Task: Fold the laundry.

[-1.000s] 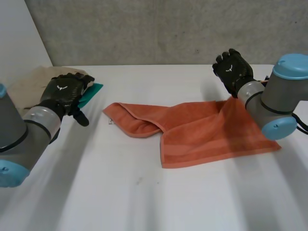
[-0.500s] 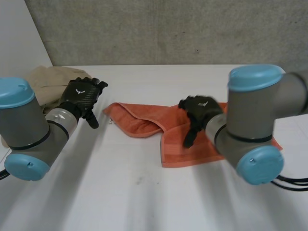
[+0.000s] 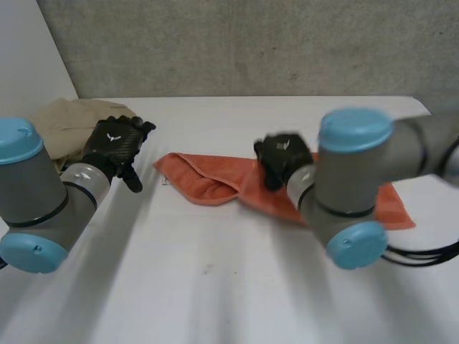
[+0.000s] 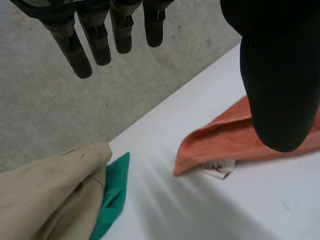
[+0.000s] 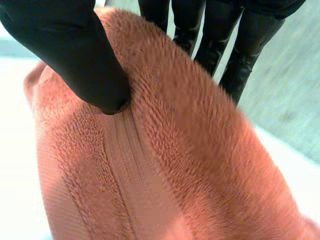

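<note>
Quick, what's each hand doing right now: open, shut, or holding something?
Left hand: open, fingers straight, holding nothing.
Right hand: shut on the orange towel, pinching a fold of it.

A towel (image 3: 208, 179) on the counter (image 3: 215, 287), a garment (image 3: 68, 118) by the left hand (image 3: 115, 143)
A fold of the towel sits pinched between the thumb and fingers of the right hand (image 3: 280, 154). The towel's labelled corner lies near the left hand, apart from it. The garment lies on that hand's other side, with a small cloth (image 4: 112, 195) touching its edge nearest the towel.
</note>
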{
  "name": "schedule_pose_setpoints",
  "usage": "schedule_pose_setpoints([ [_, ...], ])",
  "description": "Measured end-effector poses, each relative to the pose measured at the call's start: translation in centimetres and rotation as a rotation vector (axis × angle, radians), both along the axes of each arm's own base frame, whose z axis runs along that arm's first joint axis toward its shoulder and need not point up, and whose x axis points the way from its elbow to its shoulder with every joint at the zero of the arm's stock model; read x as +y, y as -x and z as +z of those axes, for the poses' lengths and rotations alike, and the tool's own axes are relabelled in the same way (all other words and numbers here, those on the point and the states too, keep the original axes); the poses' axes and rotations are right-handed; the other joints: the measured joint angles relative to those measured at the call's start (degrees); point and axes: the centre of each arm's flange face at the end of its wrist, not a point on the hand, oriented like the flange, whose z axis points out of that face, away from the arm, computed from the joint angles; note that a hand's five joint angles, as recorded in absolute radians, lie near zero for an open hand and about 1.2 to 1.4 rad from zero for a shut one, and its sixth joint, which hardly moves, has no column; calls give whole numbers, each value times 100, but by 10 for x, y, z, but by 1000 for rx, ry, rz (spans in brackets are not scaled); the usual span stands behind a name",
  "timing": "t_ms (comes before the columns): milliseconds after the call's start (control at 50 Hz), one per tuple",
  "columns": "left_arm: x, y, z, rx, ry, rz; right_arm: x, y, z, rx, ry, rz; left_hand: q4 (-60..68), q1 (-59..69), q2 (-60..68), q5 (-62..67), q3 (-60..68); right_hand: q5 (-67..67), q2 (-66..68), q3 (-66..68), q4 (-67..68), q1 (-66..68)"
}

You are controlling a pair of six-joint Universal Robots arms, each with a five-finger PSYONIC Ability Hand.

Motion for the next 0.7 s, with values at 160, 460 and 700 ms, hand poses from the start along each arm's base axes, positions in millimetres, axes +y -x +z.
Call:
schedule_pose_setpoints([
  [160, -10, 8, 9, 27, 36, -10, 28, 14, 77, 8, 151, 82, 0, 0, 0, 0, 0, 74, 0, 0, 45, 0],
  [460, -20, 46, -29, 97, -56, -80, 74, 41, 164, -25, 309, 152, 0, 0, 0, 0, 0, 77, 0, 0, 46, 0],
  [700, -36, 56, -54, 91, -73, -84, 101, 57, 193, -59, 346, 172, 0, 0, 0, 0, 0, 77, 0, 0, 46, 0],
])
